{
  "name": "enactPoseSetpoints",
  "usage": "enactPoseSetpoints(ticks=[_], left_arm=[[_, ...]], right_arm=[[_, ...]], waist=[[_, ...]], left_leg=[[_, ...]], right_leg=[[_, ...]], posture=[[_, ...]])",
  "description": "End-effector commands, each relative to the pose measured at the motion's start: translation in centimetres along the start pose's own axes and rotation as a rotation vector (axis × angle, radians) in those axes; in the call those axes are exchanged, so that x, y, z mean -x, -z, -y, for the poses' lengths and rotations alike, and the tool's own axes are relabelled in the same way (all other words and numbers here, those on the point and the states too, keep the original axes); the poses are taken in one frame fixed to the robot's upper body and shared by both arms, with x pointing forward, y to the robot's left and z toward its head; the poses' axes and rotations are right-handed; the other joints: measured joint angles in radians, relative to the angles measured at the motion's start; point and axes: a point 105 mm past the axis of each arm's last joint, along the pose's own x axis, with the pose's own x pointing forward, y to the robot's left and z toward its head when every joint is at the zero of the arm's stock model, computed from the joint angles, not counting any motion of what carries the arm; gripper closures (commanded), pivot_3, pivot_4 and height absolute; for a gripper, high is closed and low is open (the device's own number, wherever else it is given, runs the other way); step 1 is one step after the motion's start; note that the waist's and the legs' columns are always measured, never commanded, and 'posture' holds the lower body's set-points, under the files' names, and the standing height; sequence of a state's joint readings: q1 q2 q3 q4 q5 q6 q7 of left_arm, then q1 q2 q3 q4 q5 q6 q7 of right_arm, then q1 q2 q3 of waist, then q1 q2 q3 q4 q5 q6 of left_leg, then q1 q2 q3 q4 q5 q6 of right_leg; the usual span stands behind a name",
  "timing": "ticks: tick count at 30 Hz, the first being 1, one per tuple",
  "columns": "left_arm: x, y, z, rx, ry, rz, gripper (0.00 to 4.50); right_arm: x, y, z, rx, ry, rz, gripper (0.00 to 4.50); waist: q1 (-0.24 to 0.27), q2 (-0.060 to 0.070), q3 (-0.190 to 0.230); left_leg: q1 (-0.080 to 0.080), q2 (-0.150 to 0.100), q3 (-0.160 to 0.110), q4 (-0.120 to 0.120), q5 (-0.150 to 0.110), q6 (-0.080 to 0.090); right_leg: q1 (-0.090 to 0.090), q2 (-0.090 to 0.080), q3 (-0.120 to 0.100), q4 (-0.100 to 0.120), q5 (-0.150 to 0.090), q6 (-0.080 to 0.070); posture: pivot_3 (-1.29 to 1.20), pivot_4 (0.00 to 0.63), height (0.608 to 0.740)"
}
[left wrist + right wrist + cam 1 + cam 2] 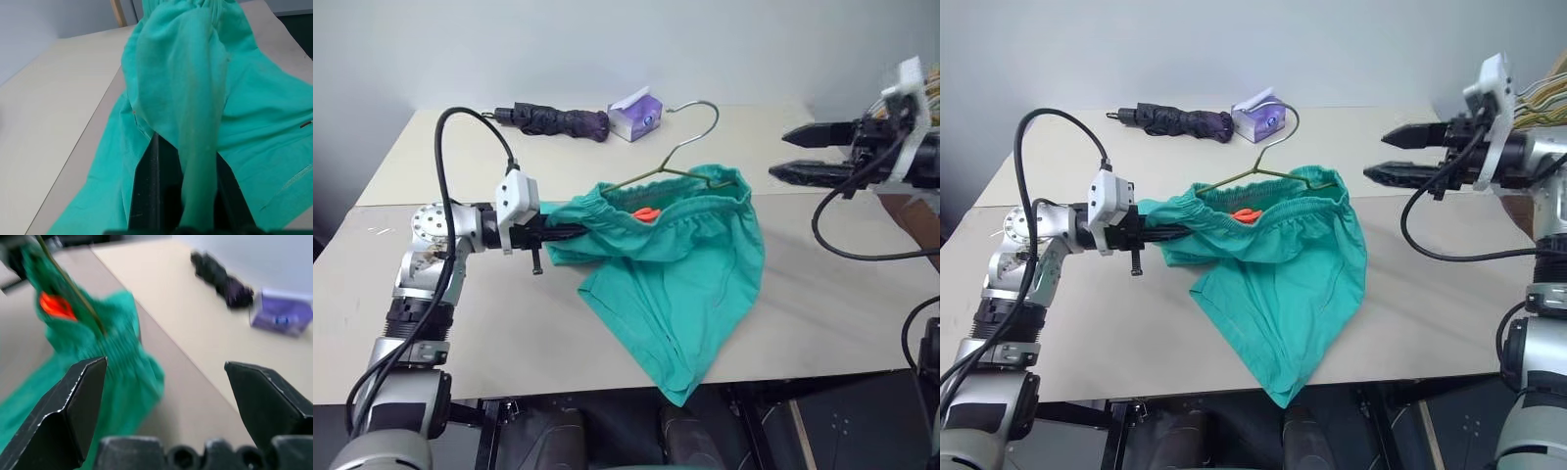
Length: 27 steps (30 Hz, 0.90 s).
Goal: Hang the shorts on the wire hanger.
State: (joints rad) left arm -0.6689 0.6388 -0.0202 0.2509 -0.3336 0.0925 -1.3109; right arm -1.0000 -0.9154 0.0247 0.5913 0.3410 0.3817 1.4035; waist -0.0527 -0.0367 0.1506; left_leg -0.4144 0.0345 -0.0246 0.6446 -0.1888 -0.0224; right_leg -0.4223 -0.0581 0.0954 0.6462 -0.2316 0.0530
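Note:
The teal-green shorts [675, 284] hang by their gathered waistband above the table [460, 323], with the legs drooping past the front edge. My left gripper [566, 232] is shut on the left end of the waistband, and the cloth drapes over its fingers [151, 196]. The wire hanger [681, 148] sits inside the waistband, its hook rising above the shorts. An orange tag [647, 212] shows inside the opening. My right gripper [779, 154] is open in the air, to the right of the shorts and apart from them, with nothing between its fingers.
A dark folded umbrella [558, 120] and a small purple box [636, 113] lie at the back of the table, behind the hanger's hook. A seam runs across the tabletop behind the shorts.

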Motion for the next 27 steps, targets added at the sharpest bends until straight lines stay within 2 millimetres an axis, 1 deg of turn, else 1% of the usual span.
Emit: enactPoseSetpoints(ticks=[1,3,6,9,11,14,17,21,24,25,26,27], left_arm=[[-0.1,-1.6,-0.5,-0.065,-0.001,0.034,4.50],[-0.1,-1.7,-0.6,-0.067,-0.001,0.034,4.50],[-0.2,-1.8,-0.6,-0.070,0.000,0.036,4.50],[-0.3,-1.7,-0.4,-0.070,0.003,0.035,4.50],[-0.4,-1.6,-0.2,-0.076,0.012,0.030,4.50],[-0.6,-1.6,-0.1,-0.079,0.022,0.029,4.50],[-0.7,-1.7,-0.1,-0.081,0.028,0.031,4.50],[-0.8,-1.7,-0.1,-0.083,0.035,0.029,4.50],[-1.0,-1.7,0.0,-0.085,0.049,0.028,4.50],[-1.0,-1.7,0.1,-0.085,0.052,0.029,4.50],[-1.1,-1.7,0.1,-0.085,0.053,0.029,4.50],[-1.2,-1.7,0.0,-0.085,0.054,0.031,4.50]], right_arm=[[-0.1,-0.6,0.6,0.084,0.000,-0.040,0.03],[-0.9,-0.2,0.5,0.106,-0.035,-0.078,0.03],[-2.0,-0.2,0.0,0.127,-0.097,-0.097,0.03],[-3.4,-1.0,-0.6,0.141,-0.164,-0.071,0.03],[-4.3,-1.3,-1.7,0.174,-0.236,-0.078,0.03],[-5.3,-1.1,-2.8,0.207,-0.309,-0.107,0.03],[-6.1,-1.2,-3.6,0.223,-0.346,-0.114,0.03],[-6.4,-1.4,-4.2,0.235,-0.370,-0.121,0.03],[-6.7,-1.0,-4.7,0.248,-0.390,-0.150,0.62],[-6.8,-0.9,-4.8,0.250,-0.395,-0.156,0.93],[-6.8,-0.8,-4.9,0.247,-0.400,-0.161,1.36],[-6.9,-0.6,-4.9,0.242,-0.395,-0.167,1.64]], waist=[[-0.002,0.001,0.000],[-0.003,0.001,0.000],[-0.009,0.001,0.000],[-0.010,0.001,0.000],[-0.012,0.001,0.000],[-0.012,0.001,0.000],[-0.011,0.001,-0.001],[-0.010,0.001,-0.001],[-0.011,0.001,-0.001],[-0.011,0.001,-0.001],[-0.011,0.001,-0.001],[-0.011,0.001,-0.001]], left_leg=[[0.000,0.000,0.000,0.000,0.000,0.000],[0.000,0.000,0.000,0.000,0.000,0.000],[0.000,0.000,0.000,0.000,0.000,0.000],[0.000,0.000,0.000,0.000,0.000,0.000],[0.000,0.000,0.000,0.000,0.000,0.000],[0.000,0.000,-0.001,0.000,0.000,0.000],[0.000,0.000,-0.001,0.000,0.000,0.000],[0.000,0.000,-0.001,0.000,0.000,0.000],[0.000,0.000,-0.001,0.000,0.000,0.000],[0.000,0.000,-0.001,0.000,0.000,0.000],[0.000,0.000,-0.001,0.000,0.000,0.000],[0.000,0.000,-0.001,0.000,0.000,0.000]], right_leg=[[0.000,0.000,0.000,0.000,0.000,0.000],[0.000,0.000,0.000,0.001,0.000,0.000],[0.000,0.000,0.000,0.001,0.000,0.000],[0.000,0.000,0.000,0.001,0.000,0.000],[0.000,0.000,0.000,0.001,0.000,0.000],[0.000,0.000,0.000,0.001,0.000,0.000],[0.000,0.000,0.000,0.001,0.000,0.000],[0.000,0.000,0.000,0.002,0.000,0.000],[0.000,0.000,0.000,0.002,0.000,0.000],[0.000,0.000,0.000,0.002,0.000,0.000],[0.000,0.000,0.000,0.002,0.000,0.000],[0.000,0.000,0.000,0.002,0.000,0.000]], posture=[[0.03,0.083,0.740],[0.03,0.084,0.740],[0.03,0.084,0.740],[0.03,0.085,0.740],[0.03,0.084,0.740],[0.03,0.085,0.740],[0.03,0.083,0.740],[0.03,0.083,0.740],[0.02,0.083,0.740],[0.02,0.083,0.740],[0.02,0.083,0.740],[0.01,0.082,0.740]])
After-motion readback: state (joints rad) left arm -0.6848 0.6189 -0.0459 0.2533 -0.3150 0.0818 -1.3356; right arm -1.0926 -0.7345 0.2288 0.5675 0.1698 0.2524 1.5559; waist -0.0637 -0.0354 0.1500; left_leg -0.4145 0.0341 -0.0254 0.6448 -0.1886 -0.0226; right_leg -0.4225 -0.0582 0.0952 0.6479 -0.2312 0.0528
